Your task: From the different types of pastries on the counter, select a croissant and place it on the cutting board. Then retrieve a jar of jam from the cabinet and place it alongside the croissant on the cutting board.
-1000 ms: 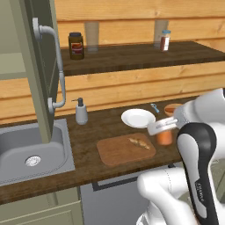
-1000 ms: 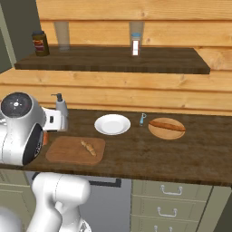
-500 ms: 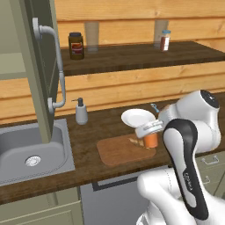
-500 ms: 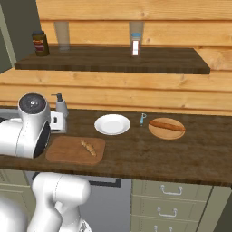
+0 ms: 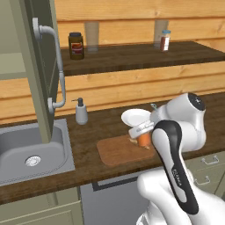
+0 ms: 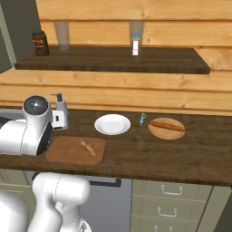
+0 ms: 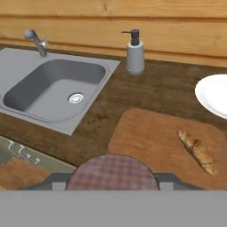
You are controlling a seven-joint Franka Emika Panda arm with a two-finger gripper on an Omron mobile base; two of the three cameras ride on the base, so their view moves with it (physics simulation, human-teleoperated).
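- Croissant [image 7: 196, 150] lies on the cutting board [image 7: 150, 142], toward the board's 3 o'clock side in the hand view; in the right base view it sits near the board's 2 o'clock corner [image 6: 89, 147].
- Jam jar [image 5: 143, 136], orange with a red checked lid, is clamped in the claw [image 5: 141, 133], held above the cutting board's [image 5: 121, 149] 3 o'clock end in the left base view.
- Jar's checked lid [image 7: 112, 173] shows at 6 o'clock in the hand view, between the dark finger tips [image 7: 56, 181].
- White plate [image 6: 112, 124] rests on the worktop [image 6: 190, 152] just beyond the board, at its 1 o'clock in the right base view.
- Soap dispenser [image 7: 135, 52] stands at 12 o'clock from the board in the hand view, with the sink [image 7: 53, 91] at 9 o'clock.
- Wooden plate with a long pastry [image 6: 166, 128] sits at 3 o'clock from the white plate.
- Dark jar [image 5: 76, 45] and a small shaker [image 5: 165, 40] stand on the shelf [image 5: 132, 55].
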